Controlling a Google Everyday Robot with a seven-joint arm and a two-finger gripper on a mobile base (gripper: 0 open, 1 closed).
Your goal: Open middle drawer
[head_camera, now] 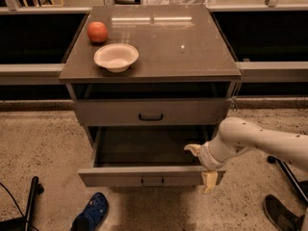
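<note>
Straddling middle drawer (120, 176) front below worktop (192, 52) front-right corner, gripper (202, 166) jaws spread, not clamping. Drawer looks well out; next move likely close again.

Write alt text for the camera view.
The middle drawer stands pulled out of a grey-brown cabinet, with the robot's claw at the right end of its front panel. The drawer above is shut; a pale bowl and a red-orange fruit sit on the cabinet top.

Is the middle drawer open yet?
Open: the middle drawer sits pulled out, dark interior exposed; the claw is at its right front corner.
</note>
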